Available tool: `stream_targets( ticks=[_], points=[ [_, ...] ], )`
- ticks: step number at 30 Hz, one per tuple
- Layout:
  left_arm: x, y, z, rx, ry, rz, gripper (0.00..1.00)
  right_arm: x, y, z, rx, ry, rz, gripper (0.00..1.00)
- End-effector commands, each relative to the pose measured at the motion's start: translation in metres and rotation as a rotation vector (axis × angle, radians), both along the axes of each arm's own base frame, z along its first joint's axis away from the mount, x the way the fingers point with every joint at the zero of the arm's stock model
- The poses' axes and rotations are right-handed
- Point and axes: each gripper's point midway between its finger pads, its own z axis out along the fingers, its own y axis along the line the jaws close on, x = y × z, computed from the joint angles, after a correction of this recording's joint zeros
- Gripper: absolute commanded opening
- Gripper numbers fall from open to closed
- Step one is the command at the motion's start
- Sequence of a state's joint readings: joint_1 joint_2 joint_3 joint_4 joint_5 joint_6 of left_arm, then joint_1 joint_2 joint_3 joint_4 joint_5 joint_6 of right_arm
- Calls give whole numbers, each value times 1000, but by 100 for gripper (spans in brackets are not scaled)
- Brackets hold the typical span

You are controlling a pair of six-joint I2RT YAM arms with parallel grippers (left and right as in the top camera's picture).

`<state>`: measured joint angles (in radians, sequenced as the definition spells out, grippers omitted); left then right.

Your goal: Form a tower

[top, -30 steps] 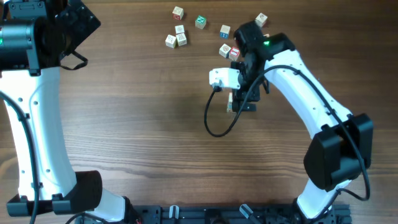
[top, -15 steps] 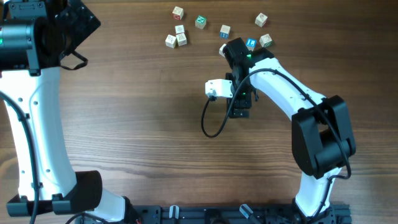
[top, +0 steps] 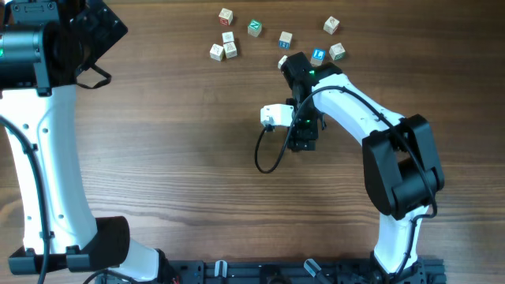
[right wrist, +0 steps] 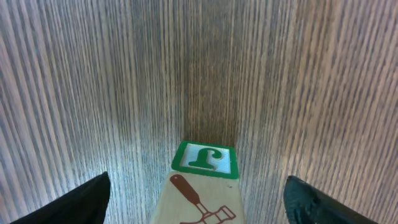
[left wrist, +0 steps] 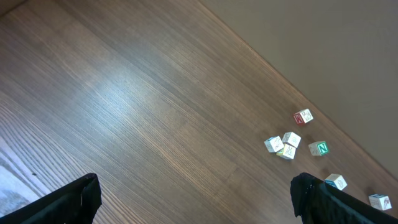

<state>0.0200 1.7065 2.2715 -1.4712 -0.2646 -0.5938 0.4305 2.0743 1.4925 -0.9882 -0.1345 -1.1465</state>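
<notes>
Tower, long axis: the tower (right wrist: 199, 186) shows as a run of two faces along the wood grain, from the bottom edge of the right wrist view up to its far end. Whether it stands or lies cannot be told.
Tower, faces: the far face (right wrist: 205, 158) is green-framed with a green letter. The near face (right wrist: 198, 202) is pale with a red-brown tool drawing.
Tower, place: near the middle of the counter (top: 158, 166), a little toward its far and right edges, between the fingers (right wrist: 74, 202) of the right claw (top: 303, 142).
Right claw: jaws wide apart, one on either side of the tower with a gap on each side, gripping nothing.
Hidden: in the overhead view the right claw covers the tower. The near face is cut off by the wrist view's edge, and the cube count cannot be read.
Left claw (left wrist: 196, 183): wide open and empty, by the counter's far left corner.
Loose cubes (top: 229, 49): scattered along the far edge.
</notes>
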Motion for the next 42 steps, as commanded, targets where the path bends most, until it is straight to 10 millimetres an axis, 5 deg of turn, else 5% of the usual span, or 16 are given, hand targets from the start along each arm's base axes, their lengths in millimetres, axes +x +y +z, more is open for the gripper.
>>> stream_targets(
  ticks=[1, 5, 22, 42],
  points=[
    [-5, 4, 10, 5, -31, 25, 100, -2, 2, -6, 15, 23, -4, 77],
    [-5, 4, 10, 5, -31, 25, 100, -3, 3, -6, 19, 25, -4, 62],
    [-5, 4, 10, 5, -31, 25, 100, -7, -1, -23, -13, 62, -5, 56],
    [-5, 4, 10, 5, -31, 25, 100, -6, -8, -24, -51, 54, -6, 31]
  ],
)
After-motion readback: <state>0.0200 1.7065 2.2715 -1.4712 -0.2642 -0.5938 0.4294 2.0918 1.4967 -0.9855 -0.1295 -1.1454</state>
